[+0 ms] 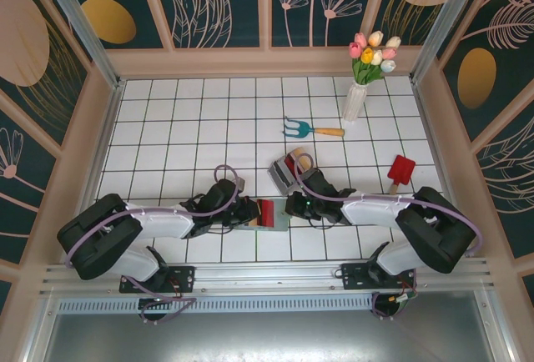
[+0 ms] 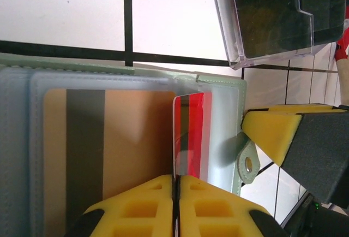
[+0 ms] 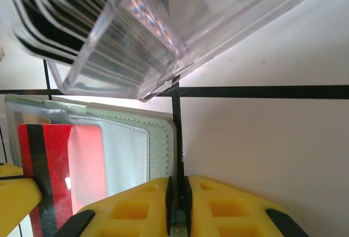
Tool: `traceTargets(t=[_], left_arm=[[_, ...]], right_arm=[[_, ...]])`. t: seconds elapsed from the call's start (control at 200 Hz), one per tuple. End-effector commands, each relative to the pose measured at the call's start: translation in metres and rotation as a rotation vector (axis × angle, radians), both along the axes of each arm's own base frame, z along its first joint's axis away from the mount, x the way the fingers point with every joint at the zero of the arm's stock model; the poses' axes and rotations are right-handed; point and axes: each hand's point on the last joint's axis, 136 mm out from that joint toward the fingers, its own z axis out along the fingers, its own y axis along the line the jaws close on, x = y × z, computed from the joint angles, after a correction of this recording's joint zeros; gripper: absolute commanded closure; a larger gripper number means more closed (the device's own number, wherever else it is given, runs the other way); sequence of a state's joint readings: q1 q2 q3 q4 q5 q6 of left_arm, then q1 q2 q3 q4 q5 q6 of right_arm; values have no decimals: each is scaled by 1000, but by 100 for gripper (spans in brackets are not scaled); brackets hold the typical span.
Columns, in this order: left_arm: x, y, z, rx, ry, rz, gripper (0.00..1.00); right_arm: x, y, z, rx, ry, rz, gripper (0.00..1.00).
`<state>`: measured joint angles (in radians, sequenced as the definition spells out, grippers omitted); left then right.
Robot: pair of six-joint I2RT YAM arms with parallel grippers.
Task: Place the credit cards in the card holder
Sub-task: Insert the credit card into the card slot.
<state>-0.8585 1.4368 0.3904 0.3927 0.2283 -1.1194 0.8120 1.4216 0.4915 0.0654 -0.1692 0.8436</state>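
The left gripper [image 2: 176,187] has its yellow pads clamped together on the lower edge of the red card [image 2: 191,133]. The card lies at a slant, its free end over the open holder [image 2: 221,118] and already partly inside the right-hand pocket. In the pocket to the left lies a beige card [image 2: 131,138] with a dark stripe, flat and fully seated under the clear sleeve.

The holder lies open on the white tiles [image 1: 183,128], near the front edge of the floor and between the two grippers. Its clasp tab [image 2: 248,163] sticks out on the right side. The tiles to the left of it are bare.

The right gripper [image 3: 177,193] sits at the holder's right edge, pads drawn nearly together with a sliver of green between them, seemingly pinching that edge. One of its pads lies just above the clasp tab in the left wrist view.

Just beyond the holder stands a clear tray [image 3: 136,46], holding a stack of cards [image 3: 49,24] with dark stripes, set upright. Further off are a rake [image 1: 313,128], a vase [image 1: 355,99] of tulips, and to the right a red shovel [image 1: 401,170], all well apart from the holder.
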Motion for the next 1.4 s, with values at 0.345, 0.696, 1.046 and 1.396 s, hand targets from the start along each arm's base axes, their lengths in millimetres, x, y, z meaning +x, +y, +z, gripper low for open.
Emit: traceTargets(t=[0.345, 0.696, 1.046, 1.396], left_arm=[[2, -19, -3, -50, 26, -23, 91], [-2, -33, -4, -44, 29, -66, 85], [12, -2, 29, 47, -91, 34, 58], [35, 30, 53, 139, -193, 165, 32]], right_arm=[[-15, 9, -10, 8, 51, 56, 89], [-13, 9, -12, -7, 54, 45, 89], [4, -12, 30, -93, -79, -4, 71], [57, -16, 105, -321, -364, 117, 54]])
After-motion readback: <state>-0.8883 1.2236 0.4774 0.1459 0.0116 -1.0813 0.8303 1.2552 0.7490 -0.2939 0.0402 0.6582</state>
